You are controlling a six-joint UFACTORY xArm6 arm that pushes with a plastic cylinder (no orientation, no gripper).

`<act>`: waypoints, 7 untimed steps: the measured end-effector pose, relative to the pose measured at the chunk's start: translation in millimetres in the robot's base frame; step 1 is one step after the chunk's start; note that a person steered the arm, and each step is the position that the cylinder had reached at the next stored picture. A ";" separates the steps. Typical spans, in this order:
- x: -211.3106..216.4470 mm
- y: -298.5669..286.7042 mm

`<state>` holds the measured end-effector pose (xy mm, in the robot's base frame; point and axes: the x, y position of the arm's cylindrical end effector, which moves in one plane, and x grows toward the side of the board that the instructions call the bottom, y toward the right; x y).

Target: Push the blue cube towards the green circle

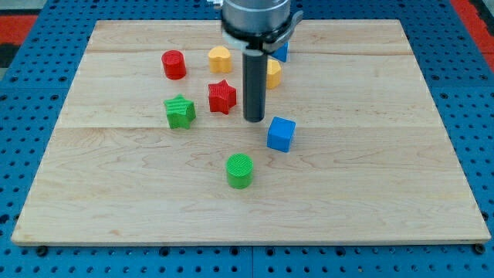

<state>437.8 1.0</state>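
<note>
The blue cube (281, 133) sits right of the board's middle. The green circle (240, 171), a short cylinder, stands below and to the left of it. My tip (255, 120) is on the board just up and left of the blue cube, a small gap away, and above the green circle. The rod rises from the tip to the arm's head at the view's top.
A red star (222, 96) is left of the rod. A green star (180, 112), a red cylinder (174, 64) and a yellow heart (220, 59) lie further left. A yellow block (272, 74) and another blue block (281, 52) are partly hidden behind the rod. The wooden board (386, 193) lies on a blue pegboard.
</note>
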 end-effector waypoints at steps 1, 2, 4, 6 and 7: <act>16.7 2.4; 16.5 13.1; 9.8 44.3; -30.2 93.1; -17.9 126.4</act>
<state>419.9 127.5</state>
